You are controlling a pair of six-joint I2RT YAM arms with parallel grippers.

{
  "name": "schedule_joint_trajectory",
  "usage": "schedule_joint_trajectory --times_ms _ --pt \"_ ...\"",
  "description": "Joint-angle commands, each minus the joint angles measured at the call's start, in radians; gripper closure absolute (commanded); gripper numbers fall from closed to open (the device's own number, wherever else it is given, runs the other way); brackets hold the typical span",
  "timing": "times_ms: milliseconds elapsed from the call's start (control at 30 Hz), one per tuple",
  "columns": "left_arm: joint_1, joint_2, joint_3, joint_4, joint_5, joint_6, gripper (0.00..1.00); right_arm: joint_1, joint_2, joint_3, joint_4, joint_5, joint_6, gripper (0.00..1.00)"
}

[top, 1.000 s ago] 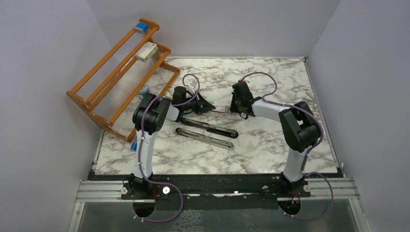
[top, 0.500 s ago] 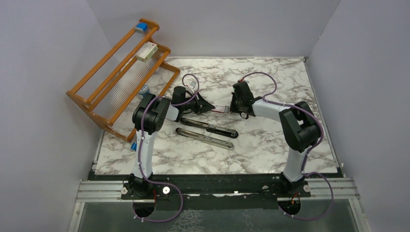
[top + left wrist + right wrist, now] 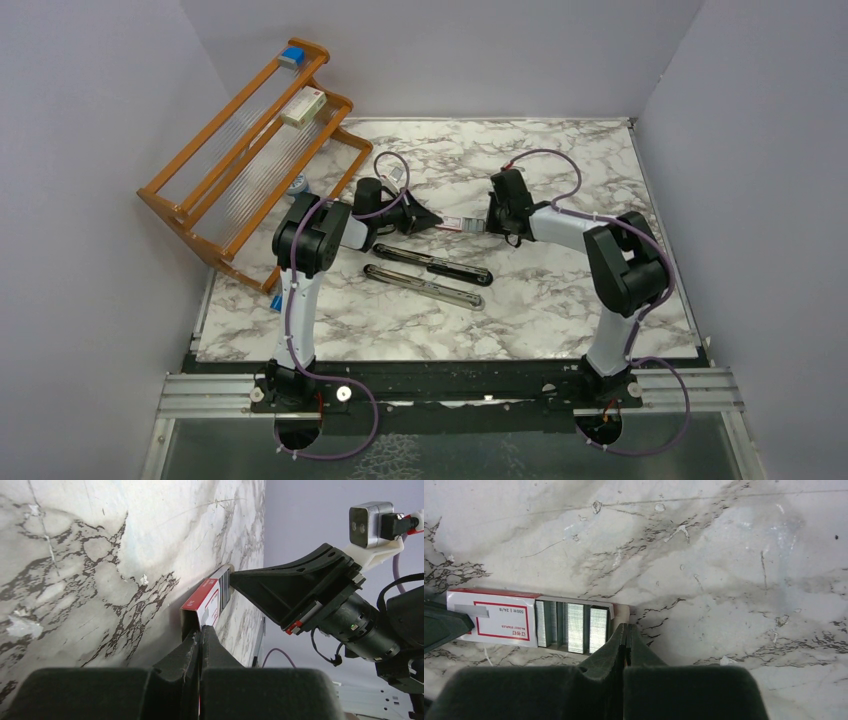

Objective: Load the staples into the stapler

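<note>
Right arm has slid a little to the right since a second ago, away from my left arm, and its fingers have finished closing. My right end effector [image 3: 625, 630] is now closed, pinching the end of the grey tray [image 3: 621, 611], which sticks partly out of the red-and-white packet [image 3: 491, 617]. Rows of silver staples [image 3: 574, 627] show in the pulled-out part. My left end effector [image 3: 200, 639] is closed too, clamped on the packet's other end, so the packet hangs between both arms over the middle of the tabletop [image 3: 560, 300]. I can't tell whether it touches the surface. The black stapler [image 3: 432, 263] lies flat on the tabletop, near the packet on the side closer to my bases, and neither arm touches it. A grey-silver tool [image 3: 425, 287] lies just beside the stapler, parallel to it, closer still to my bases. At far left a wooden rack [image 3: 250, 150] leans, carrying a white-and-red box [image 3: 303, 106] and a small blue item [image 3: 291, 56].
</note>
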Motion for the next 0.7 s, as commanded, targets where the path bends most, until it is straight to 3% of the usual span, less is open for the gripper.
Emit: schedule_joint_trajectory --times_ms 0,500,667 --pt "0.015 0.015 0.006 0.036 0.027 0.014 1.00 -0.016 -0.037 -0.029 -0.049 0.077 -0.033 0.99" --pt "0.019 0.019 0.009 0.037 0.032 0.016 1.00 -0.021 -0.054 -0.039 -0.055 0.088 -0.040 0.99" --pt "0.019 0.015 0.011 0.036 0.036 0.016 0.85 -0.021 -0.077 -0.047 -0.038 0.055 -0.033 0.88"
